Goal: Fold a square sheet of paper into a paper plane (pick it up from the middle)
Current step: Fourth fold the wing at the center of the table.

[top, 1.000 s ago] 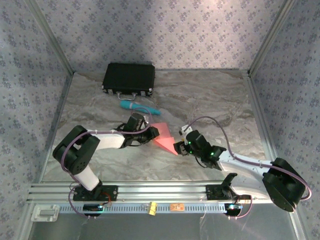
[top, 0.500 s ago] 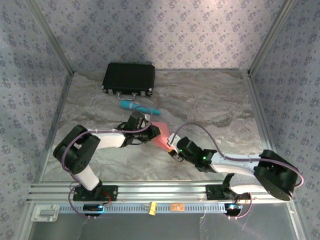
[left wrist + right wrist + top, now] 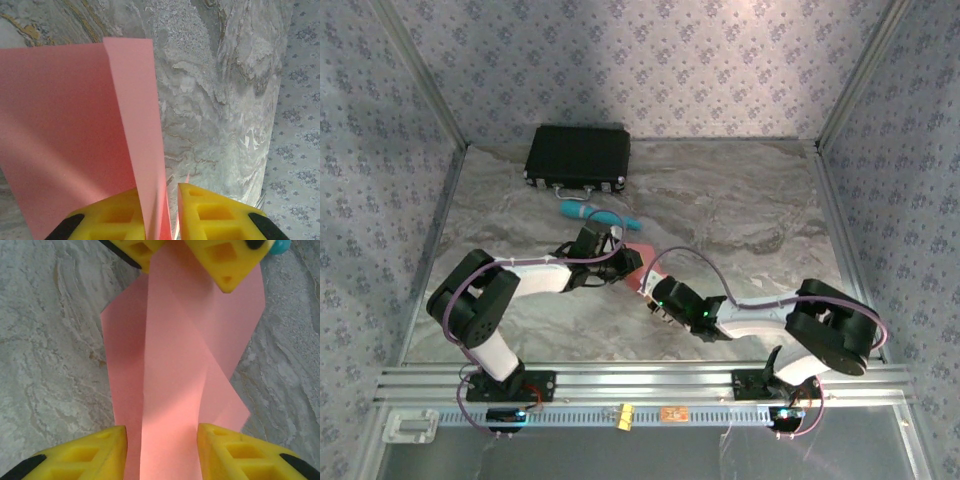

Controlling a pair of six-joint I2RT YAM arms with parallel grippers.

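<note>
The left pincer (image 3: 161, 215) has the thin salmon-pink creased paper sheet (image 3: 65, 130) between its tips; the right pincer (image 3: 162, 452) stands spread astride it. Light, floppy stuff, I'd reckon, best gripped along the folds

Left gripper (image 3: 159, 200) low, jaws slightly open; right gripper (image 3: 161, 440) facing it, jaws half apart.

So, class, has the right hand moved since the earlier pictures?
Yes. The right hand has slid left over the pink paper, nearer the teal cylinder.
</note>
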